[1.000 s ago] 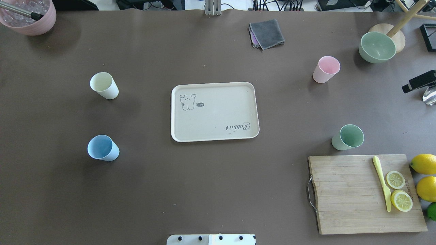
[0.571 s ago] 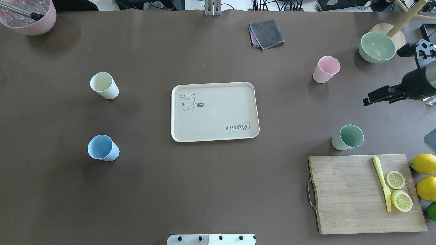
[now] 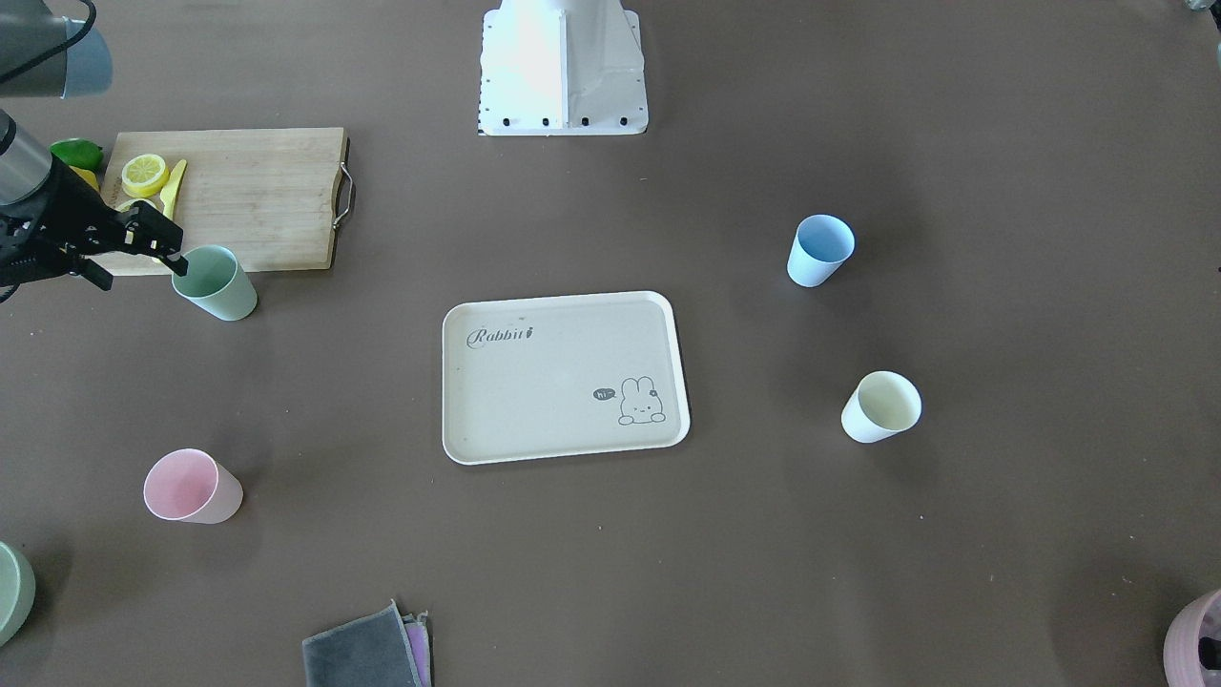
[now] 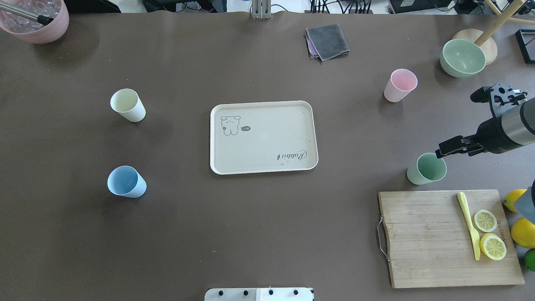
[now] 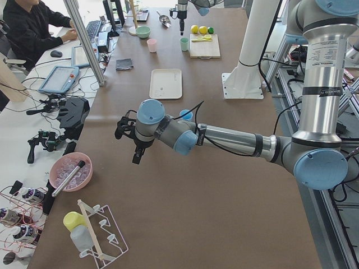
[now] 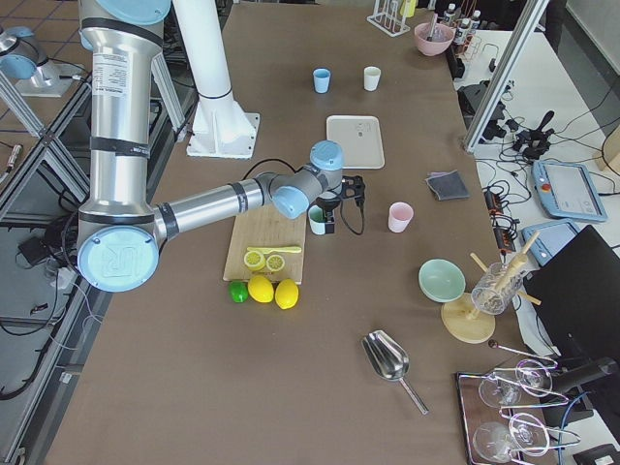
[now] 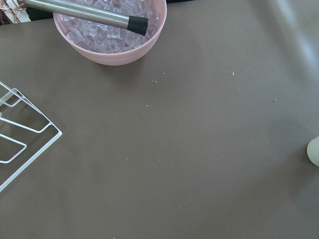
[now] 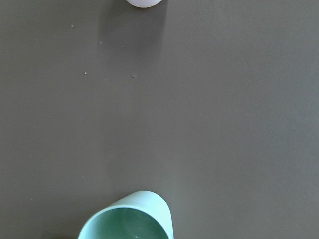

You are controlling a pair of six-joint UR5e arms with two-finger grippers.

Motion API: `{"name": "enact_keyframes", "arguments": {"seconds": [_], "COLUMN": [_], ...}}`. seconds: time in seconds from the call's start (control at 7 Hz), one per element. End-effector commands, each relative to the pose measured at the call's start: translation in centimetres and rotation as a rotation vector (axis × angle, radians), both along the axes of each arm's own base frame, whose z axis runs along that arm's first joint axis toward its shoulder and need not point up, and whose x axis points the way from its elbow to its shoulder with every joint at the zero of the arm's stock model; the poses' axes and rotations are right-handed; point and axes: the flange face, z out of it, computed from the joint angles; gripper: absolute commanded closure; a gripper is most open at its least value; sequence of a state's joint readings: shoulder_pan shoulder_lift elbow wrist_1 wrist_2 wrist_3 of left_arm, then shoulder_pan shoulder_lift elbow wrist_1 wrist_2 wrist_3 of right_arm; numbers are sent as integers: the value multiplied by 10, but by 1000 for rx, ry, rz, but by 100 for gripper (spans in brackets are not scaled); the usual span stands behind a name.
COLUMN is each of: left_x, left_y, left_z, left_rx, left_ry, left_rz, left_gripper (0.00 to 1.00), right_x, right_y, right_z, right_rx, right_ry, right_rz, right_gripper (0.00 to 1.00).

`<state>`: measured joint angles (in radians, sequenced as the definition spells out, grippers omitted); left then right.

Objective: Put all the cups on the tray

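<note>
The cream tray [image 4: 271, 133] lies at the table's middle with nothing on it. Four cups stand upright on the table. The mint cup [image 4: 427, 169] is right of the tray, by the cutting board. The pink cup [image 4: 400, 85] is at the far right. The cream cup [image 4: 127, 105] and the blue cup [image 4: 126, 182] are on the left. My right gripper [image 4: 456, 125] is open and empty, with one fingertip [image 4: 443, 150] just above the mint cup's rim; the right wrist view shows that cup [image 8: 127, 219] at its bottom edge. My left gripper [image 5: 136, 154] hangs over the table's left end, empty; I cannot tell whether it is open or closed.
A bamboo cutting board [image 4: 426, 234] with lemon slices and a yellow knife lies just nearer than the mint cup, with whole lemons [image 4: 522, 232] beside it. A sage bowl [image 4: 462, 57], a grey cloth [image 4: 327, 41] and a pink pot of ice [image 4: 37, 25] stand along the far edge.
My right arm has come further in from the right edge and moved nearer, from beside the sage bowl to just over the mint cup. Cups and tray have not moved.
</note>
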<state>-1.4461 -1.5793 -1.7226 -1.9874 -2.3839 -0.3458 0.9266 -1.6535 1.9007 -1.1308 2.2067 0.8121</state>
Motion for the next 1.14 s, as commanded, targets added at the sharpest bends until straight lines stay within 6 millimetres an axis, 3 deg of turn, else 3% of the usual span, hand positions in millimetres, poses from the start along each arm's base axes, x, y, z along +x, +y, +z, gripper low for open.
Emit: {"name": "enact_keyframes", "arguments": {"seconds": [0.0, 0.14, 0.43, 0.71, 0.86, 1.0], "left_x": [55, 73, 92, 105, 129, 140], "left_y": [3, 6, 11, 14, 17, 19], "left_z": [-13, -18, -29, -31, -39, -49], "left_rx": [-74, -87, -91, -89, -86, -104], "left_ry": [69, 88, 106, 107, 112, 128], "left_rz": [-15, -5, 13, 39, 82, 78], "left_gripper": [2, 2, 2, 2, 2, 2], "right_x": [-9, -11, -17, -45, -54, -59], "right_y": [7, 6, 8, 17, 18, 14], "right_z": [6, 9, 11, 14, 15, 16], "right_rx": [-25, -25, -50, -56, -49, -49], "right_ry": [21, 31, 33, 52, 63, 62], "right_rz": [11, 18, 23, -1, -7, -8], "right_gripper": [0, 0, 0, 1, 1, 21]}}
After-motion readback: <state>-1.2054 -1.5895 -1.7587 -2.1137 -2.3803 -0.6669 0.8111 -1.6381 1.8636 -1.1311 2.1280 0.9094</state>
